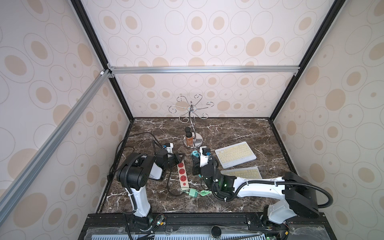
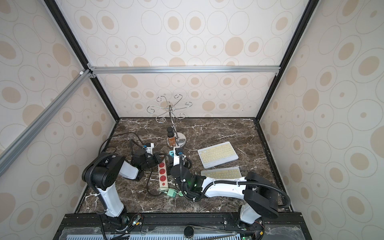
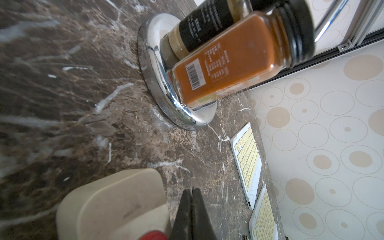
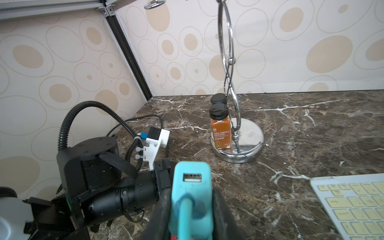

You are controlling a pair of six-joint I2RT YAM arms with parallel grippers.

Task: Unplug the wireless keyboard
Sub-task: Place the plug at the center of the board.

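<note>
Right end effector (image 4: 192, 204): clenched on the teal charger plug (image 4: 190, 182), one pad on each flank. The plug's empty USB port faces up and the teal lead (image 4: 182, 220) runs down between the pads. Left end effector (image 3: 192, 204): clamped shut on nothing, tips at the far end of the cream power strip (image 1: 182, 173). I read this as bracing the strip; actual contact not confirmable. In both top views the plug sits just beside that far end. Its prongs are clear of the socket. Step in hand, as I judge it: carrying the plug, already out of the strip. Two keyboards lie on the worktop (image 1: 228, 128) to the right of the strip, the far keyboard (image 1: 235, 154) in the open and the near keyboard (image 1: 243, 173) partly under my right forearm. Cannot trace which one the lead serves. Next move calls for a set-down clear of the green adapter (image 1: 192, 193) at the strip's near end.
</note>
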